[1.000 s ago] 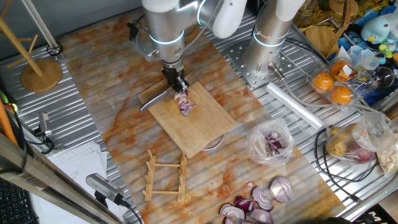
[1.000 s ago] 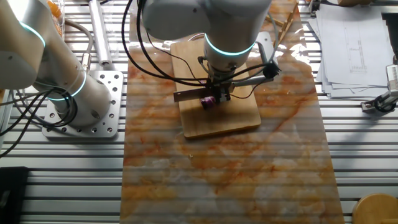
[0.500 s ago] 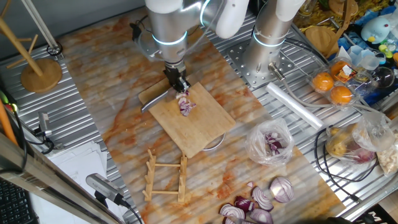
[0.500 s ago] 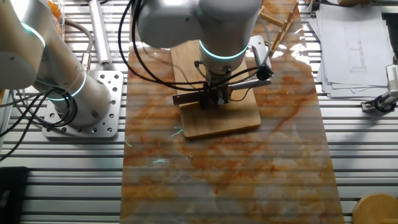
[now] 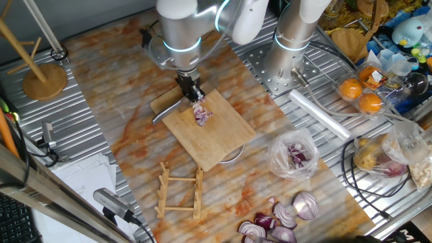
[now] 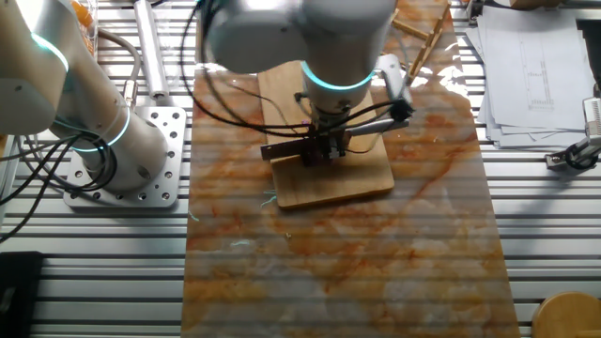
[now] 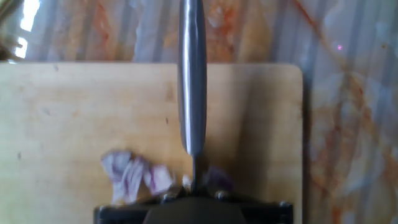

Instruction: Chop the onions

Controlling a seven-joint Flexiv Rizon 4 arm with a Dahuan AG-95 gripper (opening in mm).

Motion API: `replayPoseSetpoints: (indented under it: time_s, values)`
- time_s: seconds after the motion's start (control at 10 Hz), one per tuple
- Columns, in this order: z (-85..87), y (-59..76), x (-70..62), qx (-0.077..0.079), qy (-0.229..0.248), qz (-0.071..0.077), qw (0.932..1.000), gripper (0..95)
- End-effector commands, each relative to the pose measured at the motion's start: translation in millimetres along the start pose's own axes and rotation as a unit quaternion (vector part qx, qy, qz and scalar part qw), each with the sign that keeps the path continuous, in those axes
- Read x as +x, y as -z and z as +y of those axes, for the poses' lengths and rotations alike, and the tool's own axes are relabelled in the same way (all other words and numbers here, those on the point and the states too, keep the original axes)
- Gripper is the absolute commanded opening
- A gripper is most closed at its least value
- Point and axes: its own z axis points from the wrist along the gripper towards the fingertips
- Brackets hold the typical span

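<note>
Lying in a small purple-white heap, the onions (image 5: 201, 114) sit near the middle of the bamboo cutting board (image 5: 223, 138), which keeps the cutting off the marbled surface (image 5: 121, 101). A knife (image 7: 192, 81) stands directly over them, its blade (image 5: 167, 110) reaching toward the board's far edge, presumably for chopping. The gripper (image 5: 191, 90) is clamped tight on the knife's blade.

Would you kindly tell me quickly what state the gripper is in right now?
Gripper: closed on the knife, blade down at the onions on the cutting board.
</note>
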Motion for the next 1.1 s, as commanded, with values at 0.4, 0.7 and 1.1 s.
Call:
replayPoseSetpoints:
  time_s: [0.4,0.7,1.1]
  values:
    - [-9.5,24.3,8.4,0.019,-0.081,-0.007,0.9965,0.0]
    - [-14.7,21.7,9.2,0.016,-0.097,-0.011,0.9951,0.0]
    - [-19.2,22.4,10.8,0.008,-0.106,-0.01,0.9943,0.0]
